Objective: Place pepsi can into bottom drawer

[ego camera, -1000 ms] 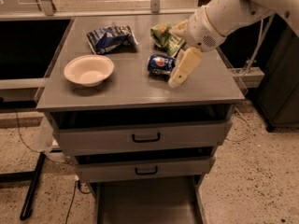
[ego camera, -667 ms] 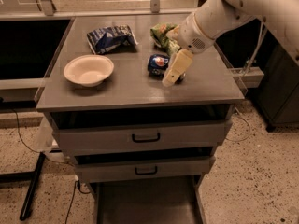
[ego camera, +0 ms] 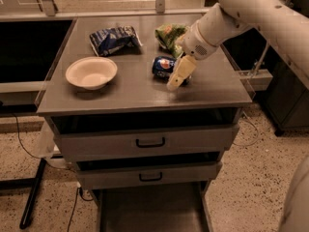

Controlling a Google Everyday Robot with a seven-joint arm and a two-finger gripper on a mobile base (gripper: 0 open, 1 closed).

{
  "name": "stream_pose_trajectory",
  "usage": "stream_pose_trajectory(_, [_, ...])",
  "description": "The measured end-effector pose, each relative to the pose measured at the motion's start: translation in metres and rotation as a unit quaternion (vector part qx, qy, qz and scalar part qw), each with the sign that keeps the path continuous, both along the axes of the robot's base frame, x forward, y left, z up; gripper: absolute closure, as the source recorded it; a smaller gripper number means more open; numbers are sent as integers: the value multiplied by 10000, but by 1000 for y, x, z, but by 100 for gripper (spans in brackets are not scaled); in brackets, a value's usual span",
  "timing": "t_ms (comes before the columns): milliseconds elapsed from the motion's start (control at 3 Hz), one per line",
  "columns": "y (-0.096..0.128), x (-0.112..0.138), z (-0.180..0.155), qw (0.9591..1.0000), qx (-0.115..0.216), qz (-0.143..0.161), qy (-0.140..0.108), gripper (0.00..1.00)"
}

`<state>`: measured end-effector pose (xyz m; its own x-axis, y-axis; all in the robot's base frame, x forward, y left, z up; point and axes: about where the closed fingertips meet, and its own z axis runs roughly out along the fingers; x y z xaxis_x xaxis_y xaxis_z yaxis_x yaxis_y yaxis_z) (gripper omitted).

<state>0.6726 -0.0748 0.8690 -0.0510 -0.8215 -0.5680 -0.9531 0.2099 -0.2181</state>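
Note:
The pepsi can [ego camera: 162, 65] lies on its side on the grey cabinet top [ego camera: 130, 93], right of centre. My gripper [ego camera: 175, 79] hangs from the white arm that comes in from the upper right. It sits right at the can's right end and covers that end. The bottom drawer [ego camera: 149, 211] is pulled out at the foot of the cabinet, and its flat grey floor shows with nothing in it.
A white bowl [ego camera: 91, 72] sits on the left of the top. A blue-and-white snack bag [ego camera: 113, 38] and a green snack bag [ego camera: 170, 35] lie at the back. Two drawer fronts with black handles [ego camera: 150, 142] sit above the open drawer. Cables lie on the floor at left.
My gripper has moved left across the top and come up against the can's right end. The can, bowl and bags have not moved.

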Motion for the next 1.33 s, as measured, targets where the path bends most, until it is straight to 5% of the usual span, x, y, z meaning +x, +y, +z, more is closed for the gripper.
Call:
stream_pose_trajectory(333, [-3,4,-14,9999,-41,-103,108,0])
stream_pose_trajectory(1333, [-3,4,-14,9999,-41,-103,110,65])
